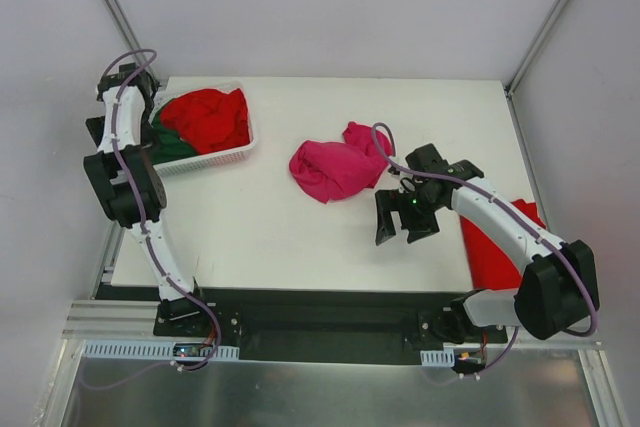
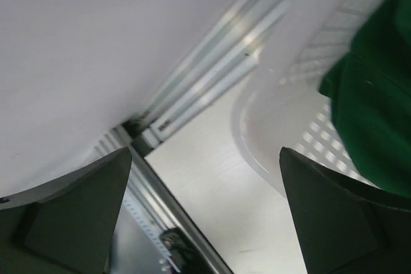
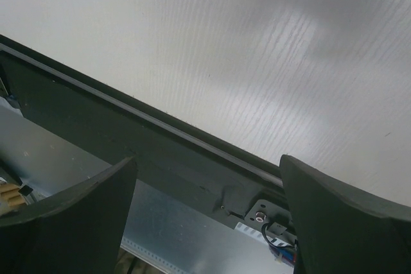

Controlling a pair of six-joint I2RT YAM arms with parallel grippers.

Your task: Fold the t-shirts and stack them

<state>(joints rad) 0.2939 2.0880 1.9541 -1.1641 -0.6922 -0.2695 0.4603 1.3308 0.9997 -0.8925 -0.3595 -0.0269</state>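
White bench [image 1: 300, 237] enclosed by pale walls and grey metal frame posts. A crumpled magenta-pink t-shirt [image 1: 335, 167] lies mid-bench, its long axis running from near-left to far-right. A flat red t-shirt [image 1: 495, 247] lies lengthwise along the right edge. A lattice basket [image 1: 215, 159] at far left holds another red t-shirt [image 1: 205, 117] and a dark green t-shirt [image 1: 172, 144]. Left pincer [image 2: 205, 152], beside the basket's corner, and right pincer [image 1: 403, 227], near the magenta shirt, both stand agape and empty.
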